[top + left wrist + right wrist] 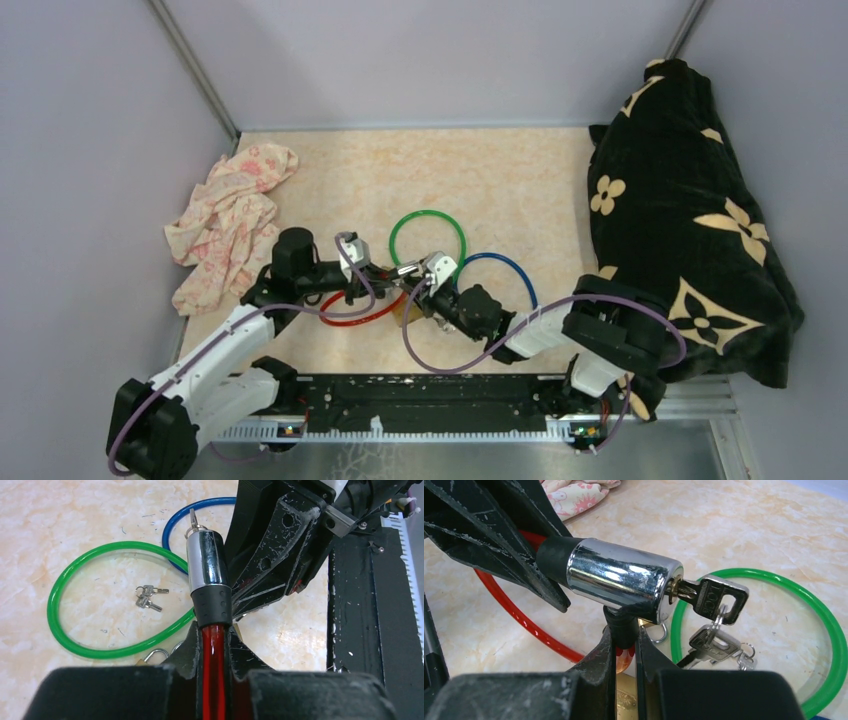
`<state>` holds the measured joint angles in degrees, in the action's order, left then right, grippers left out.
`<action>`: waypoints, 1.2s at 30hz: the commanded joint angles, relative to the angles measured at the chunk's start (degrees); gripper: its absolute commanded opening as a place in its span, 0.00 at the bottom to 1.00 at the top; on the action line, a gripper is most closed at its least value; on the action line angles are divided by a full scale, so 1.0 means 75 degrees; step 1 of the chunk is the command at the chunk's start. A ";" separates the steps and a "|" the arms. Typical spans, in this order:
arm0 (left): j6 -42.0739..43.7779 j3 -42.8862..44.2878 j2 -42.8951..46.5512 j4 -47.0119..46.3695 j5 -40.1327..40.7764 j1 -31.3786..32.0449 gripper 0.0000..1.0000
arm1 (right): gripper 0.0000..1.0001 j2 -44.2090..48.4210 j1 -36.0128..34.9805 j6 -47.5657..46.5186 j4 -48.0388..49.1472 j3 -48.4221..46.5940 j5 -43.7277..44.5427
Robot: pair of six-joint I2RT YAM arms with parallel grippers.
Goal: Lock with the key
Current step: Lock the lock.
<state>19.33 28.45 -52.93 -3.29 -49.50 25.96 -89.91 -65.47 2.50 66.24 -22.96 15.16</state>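
The key (716, 600) is being kept seated in the keyhole at the end of the chrome cylinder (624, 582) of the red cable lock (519, 615). Its shaft is running in line with the cylinder's long axis and its bow is sticking straight out. Spare keys (711, 642) are being carried below it on a ring.

Seen from the right wrist, the cylinder is being held across the view and clear of the tabletop (500, 180), keyhole end to the right, over the edge of the green cable loop (824, 625). Seen from the left wrist, the same axis is being pointed straight away from the fingers, toward the blue cable loop (172, 525).

The left gripper (212, 635) is being kept closed tight on the red cable, just behind the black collar (212, 605). The right gripper (624, 640) is being kept closed on the black stub that leaves the cylinder's side at a right angle, with almost no gap between the fingers. The two grippers are being held just beside each other near the table's middle.

A small pair of keys (147, 597) is being left inside the green loop. A flowered cloth (230, 220) is lying at the left edge and a dark blanket (690, 220) at the right.
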 commanded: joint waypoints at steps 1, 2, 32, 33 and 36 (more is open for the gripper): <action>0.0284 -0.0330 -0.0146 -0.0016 0.0071 0.0100 0.00 | 0.00 0.0818 -0.0036 0.0311 0.0251 -0.0413 0.0201; 0.0417 -0.0406 -0.0166 0.0061 0.0094 0.0134 0.00 | 0.00 0.0953 -0.0026 0.0365 0.0186 -0.0462 0.0248; 0.2575 -0.1543 -0.0063 -0.0245 0.1476 0.0837 0.00 | 0.37 0.1329 0.0147 0.0827 -0.0605 0.0243 -0.1267; 0.2515 -0.1562 -0.0045 -0.0334 0.1478 0.0831 0.00 | 0.40 0.1540 0.0148 0.0860 -0.0973 0.0258 -0.1355; 0.2464 -0.1653 -0.0054 -0.0616 0.1523 0.0832 0.00 | 0.51 0.2273 0.0150 0.1055 -0.2353 0.0280 -0.1856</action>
<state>38.44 19.31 -52.40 -13.13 -39.18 31.81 -81.01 -64.01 8.49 53.17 -20.23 6.55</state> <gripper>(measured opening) 0.185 0.454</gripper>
